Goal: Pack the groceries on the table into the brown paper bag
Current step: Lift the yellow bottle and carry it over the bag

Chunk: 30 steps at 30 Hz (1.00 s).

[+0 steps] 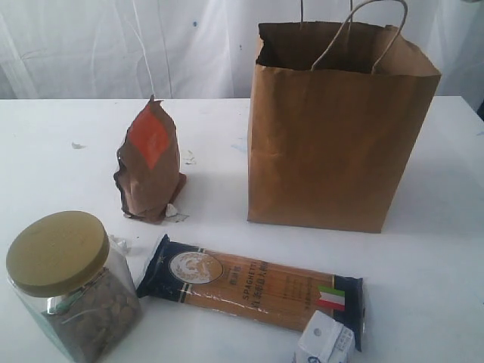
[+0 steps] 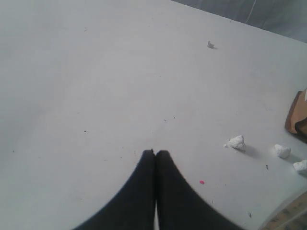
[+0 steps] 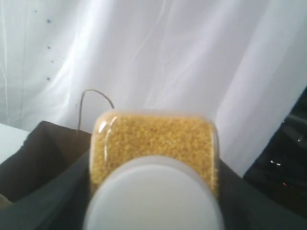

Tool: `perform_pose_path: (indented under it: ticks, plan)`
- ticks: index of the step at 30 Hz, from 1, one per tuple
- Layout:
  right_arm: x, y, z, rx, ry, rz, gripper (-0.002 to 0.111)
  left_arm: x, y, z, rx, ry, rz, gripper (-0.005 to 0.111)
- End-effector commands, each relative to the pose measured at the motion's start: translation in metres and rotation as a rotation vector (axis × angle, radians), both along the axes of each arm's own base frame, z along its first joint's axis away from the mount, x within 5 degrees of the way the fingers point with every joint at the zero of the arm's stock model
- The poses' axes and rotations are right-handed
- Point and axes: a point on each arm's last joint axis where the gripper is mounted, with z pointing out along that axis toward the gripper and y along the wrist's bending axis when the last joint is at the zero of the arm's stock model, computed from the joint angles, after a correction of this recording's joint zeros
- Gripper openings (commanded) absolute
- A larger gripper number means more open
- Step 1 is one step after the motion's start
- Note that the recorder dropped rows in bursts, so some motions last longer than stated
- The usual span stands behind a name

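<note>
The tall brown paper bag [image 1: 333,136] stands open at the back right of the white table [image 1: 423,257]. Left of it stands the orange-labelled brown pouch [image 1: 150,162]. A clear jar [image 1: 72,283] of dark contents with an olive lid is at the front left. The spaghetti pack [image 1: 253,290] lies in front, and the small white carton [image 1: 325,342] rests at its right end. My right gripper [image 3: 153,191] is shut on the yellow-grain bottle [image 3: 153,139], white cap toward the camera, with the bag's rim [image 3: 50,143] behind it. My left gripper [image 2: 155,153] is shut and empty above bare table. A second jar is out of view.
White crumbs [image 2: 236,142] lie on the table near the pouch's corner [image 2: 296,115]. A white curtain [image 1: 151,45] hangs behind the table. Neither arm shows in the exterior view.
</note>
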Motion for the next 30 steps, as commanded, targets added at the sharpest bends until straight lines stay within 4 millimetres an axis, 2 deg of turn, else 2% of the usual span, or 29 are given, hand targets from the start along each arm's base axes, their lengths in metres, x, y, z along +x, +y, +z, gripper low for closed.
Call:
perform_pose_path:
  ticks: [1, 5, 8, 12, 15, 18, 20, 24, 30]
  plan:
    - [0.012, 0.010, 0.009, -0.017, -0.076, 0.010, 0.007, 0.000, 0.000, -0.001, 0.000, -0.006, -0.005, 0.000]
    - [0.022, 0.012, 0.009, -0.020, -0.112, 0.022, 0.007, 0.000, 0.000, -0.001, 0.000, -0.006, -0.005, 0.000]
    - [0.041, 0.008, 0.008, -0.097, -0.160, -0.035, 0.007, 0.000, 0.000, -0.001, 0.000, -0.006, -0.005, 0.000]
    - [0.072, -0.003, -0.009, 0.010, -0.073, -0.113, 0.007, 0.000, 0.000, -0.001, 0.000, -0.006, -0.005, 0.000]
    - [0.093, -0.006, -0.023, 0.112, -0.004, -0.076, 0.007, 0.000, 0.000, -0.001, 0.000, -0.006, -0.005, 0.000]
    - [0.107, -0.010, -0.032, 0.116, 0.043, -0.036, 0.007, 0.000, 0.000, -0.001, 0.000, -0.006, -0.005, 0.000]
    - [0.112, -0.011, -0.040, 0.154, 0.098, -0.022, 0.007, 0.000, 0.000, -0.001, 0.000, -0.006, -0.005, 0.000]
    - [0.124, -0.007, -0.053, 0.115, 0.173, 0.040, 0.007, 0.000, 0.000, -0.001, 0.000, -0.006, -0.005, 0.000]
    - [0.131, 0.001, -0.055, 0.123, 0.137, 0.105, 0.007, 0.000, 0.000, -0.001, 0.000, -0.006, -0.005, 0.000]
